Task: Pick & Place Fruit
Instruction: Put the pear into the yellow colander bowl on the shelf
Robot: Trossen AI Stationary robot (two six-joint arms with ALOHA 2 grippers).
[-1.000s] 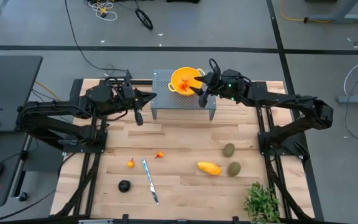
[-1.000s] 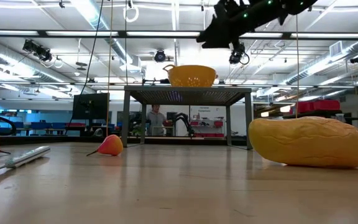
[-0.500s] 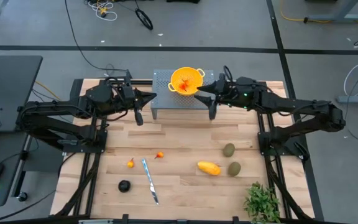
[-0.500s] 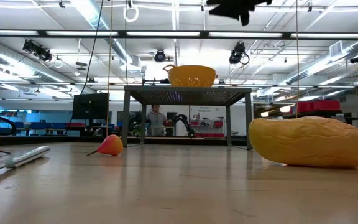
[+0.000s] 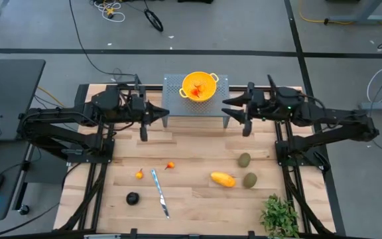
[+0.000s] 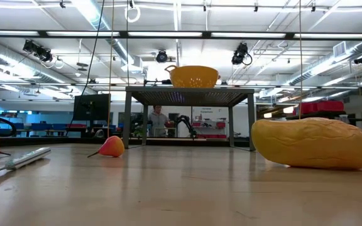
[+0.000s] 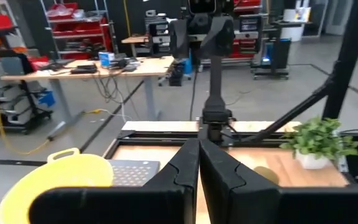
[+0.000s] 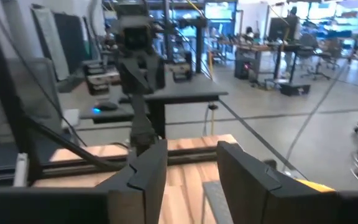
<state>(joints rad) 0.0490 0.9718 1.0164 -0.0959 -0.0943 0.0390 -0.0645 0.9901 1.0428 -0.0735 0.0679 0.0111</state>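
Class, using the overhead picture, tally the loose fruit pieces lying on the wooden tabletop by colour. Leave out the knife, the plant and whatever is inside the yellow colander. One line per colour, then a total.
Orange-red small fruit: 2
Olive-green oval fruit: 2
Yellow-orange oblong fruit: 1
Black round fruit: 1
Total: 6

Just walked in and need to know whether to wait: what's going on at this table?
A two-armed robot is sorting fruit. The yellow colander on the small metal stand already holds small orange-red pieces. The right gripper hangs beside the stand, jaws apart and empty. The left gripper waits shut on the stand's other side. On the table lie two green ovals, a yellow oblong fruit, a dark round one, two small orange-red pieces and a knife.
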